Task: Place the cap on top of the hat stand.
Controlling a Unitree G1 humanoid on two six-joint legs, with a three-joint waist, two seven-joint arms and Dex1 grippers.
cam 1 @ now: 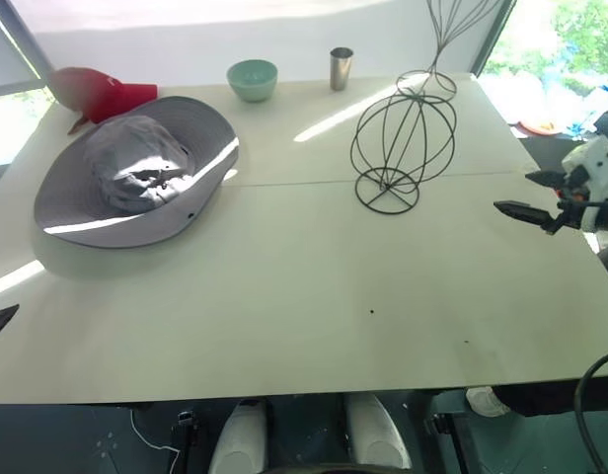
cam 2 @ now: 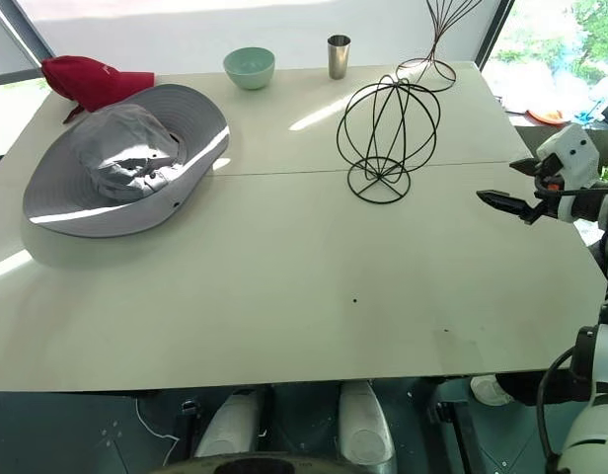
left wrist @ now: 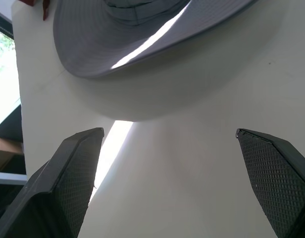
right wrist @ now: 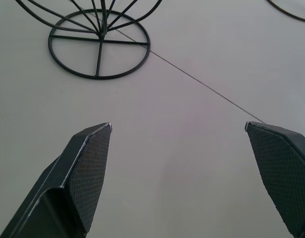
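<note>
Both grippers are hovering empty over the pale bench (cam 1: 314, 296), their jaws spread wide. At the bench's right edge, the right gripper (cam 2: 511, 188) is reaching in and pointing slightly downward toward the hat stand (cam 1: 403, 148), well apart from its ring base. Near the left edge, the left gripper (left wrist: 170, 136) is aiming at the cap (cam 1: 136, 170), which is lying flat at the far left, just beside a red cap (cam 2: 92, 79).

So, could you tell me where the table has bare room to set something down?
The whole near half of the table is bare, from the cap and hat stand forward to the near edge, and so is the strip between those two. The far edge is crowded: red cap, bowl, cup, taller wire stand.
</note>
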